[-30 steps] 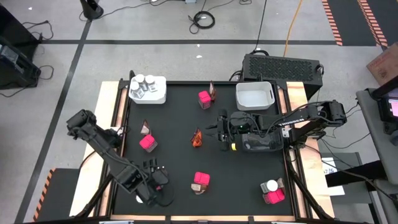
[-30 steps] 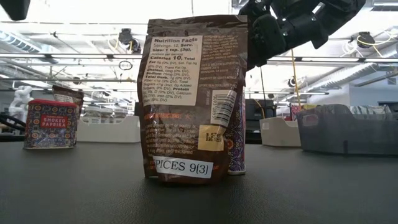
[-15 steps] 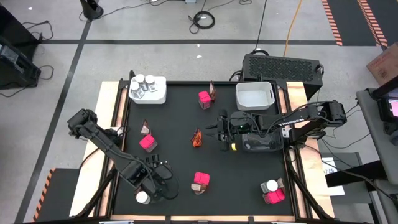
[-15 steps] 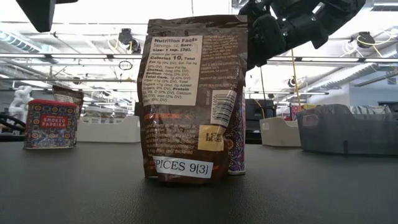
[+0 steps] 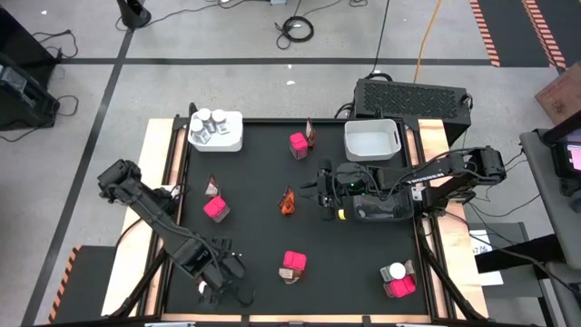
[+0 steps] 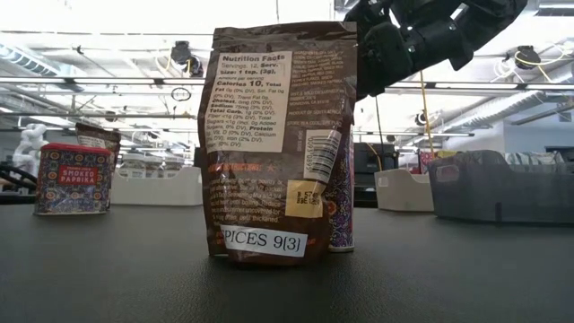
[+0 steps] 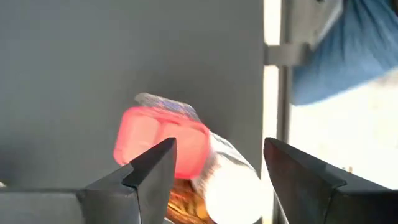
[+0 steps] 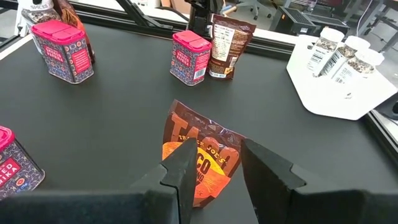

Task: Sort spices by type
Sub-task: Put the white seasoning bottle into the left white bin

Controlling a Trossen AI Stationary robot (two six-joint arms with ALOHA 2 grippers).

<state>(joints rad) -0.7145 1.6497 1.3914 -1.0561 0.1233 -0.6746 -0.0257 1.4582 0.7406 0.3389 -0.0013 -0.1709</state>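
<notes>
My left gripper (image 5: 221, 280) (image 7: 219, 143) hangs open over the table's near-left corner and points steeply down. Below its fingers are a pink box (image 7: 161, 146), a white-capped jar (image 7: 233, 191) standing upright and an orange sachet (image 7: 185, 208); in the high view the arm hides most of them. My right gripper (image 5: 313, 191) (image 8: 216, 144) is open, raised mid-table and pointing toward the table's left. An orange-brown sachet (image 5: 288, 202) (image 8: 202, 163) stands on its bottom edge just ahead of those fingers, untouched.
A white tray with jars (image 5: 216, 130) sits far left and a white bin (image 5: 372, 139) far right. A dark bin (image 5: 381, 209) lies under the right arm. Pink boxes (image 5: 299, 143) (image 5: 216, 208) (image 5: 292, 262) and sachets are scattered about. A pink box and a jar (image 5: 397, 280) stand near right.
My left gripper has rolled about its wrist and tipped over the near-left corner, hardly shifting its place; its fingers stay as wide apart as before. The spices have not moved.
</notes>
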